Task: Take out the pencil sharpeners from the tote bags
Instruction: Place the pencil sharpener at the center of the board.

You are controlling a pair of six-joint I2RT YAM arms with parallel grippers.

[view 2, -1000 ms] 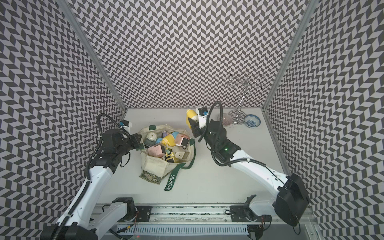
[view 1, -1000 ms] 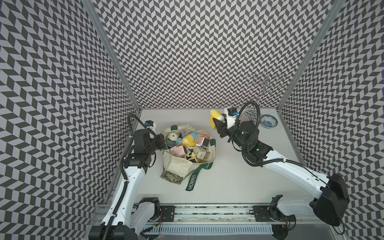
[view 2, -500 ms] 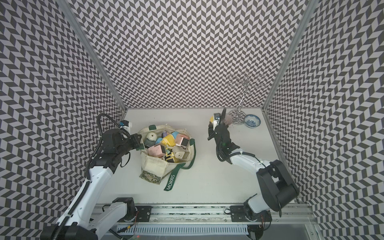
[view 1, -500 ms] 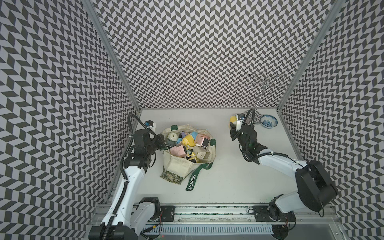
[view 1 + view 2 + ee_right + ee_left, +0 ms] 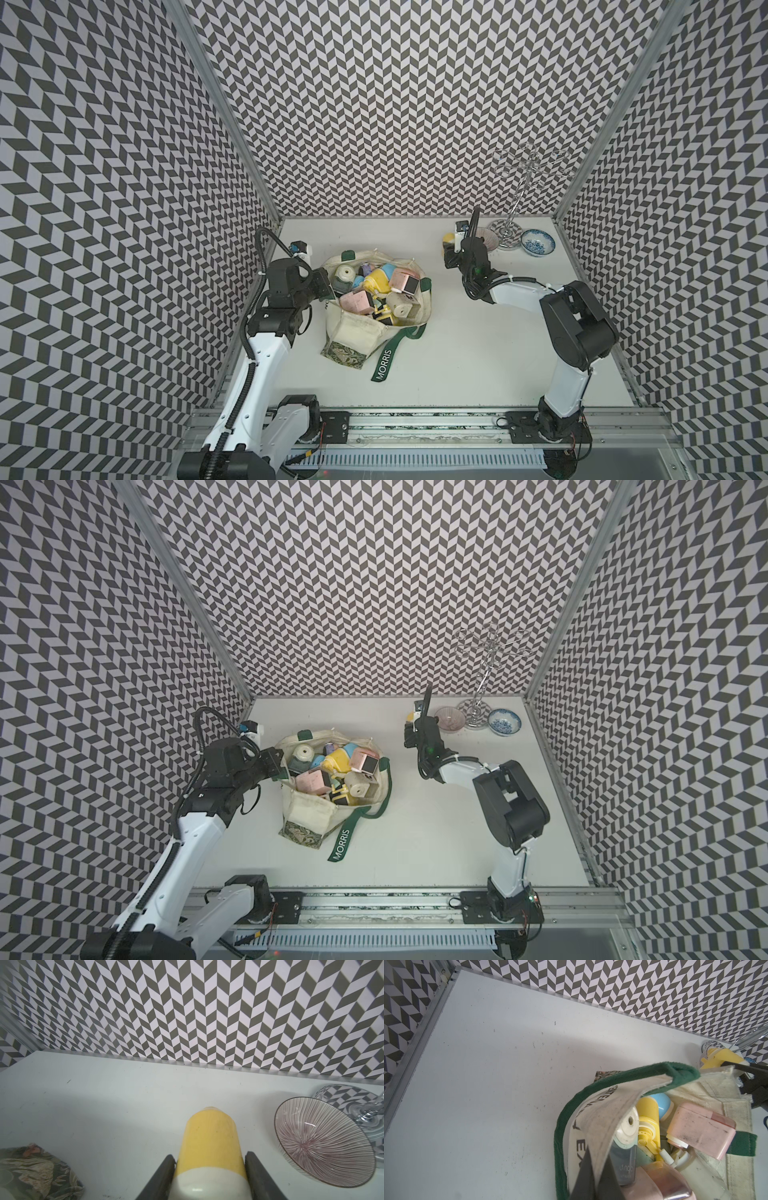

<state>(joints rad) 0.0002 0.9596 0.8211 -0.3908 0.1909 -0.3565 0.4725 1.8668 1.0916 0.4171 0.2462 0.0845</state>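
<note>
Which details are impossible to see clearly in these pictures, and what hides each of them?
Lower sharpeners in the tote bag: both top views; the upper sharpeners cover them, so no count.
Underside of the yellow sharpener: right wrist view; its own body hides whether it touches the table.
Lettering on the bag rim: left wrist view; folded cloth and the left jaws cover part.
Glass stand: right wrist view; cut off by the edge.

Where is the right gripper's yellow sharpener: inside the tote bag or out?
Out: right gripper holds yellow sharpener beside the striped bowl, apart from the tote bag.
</note>
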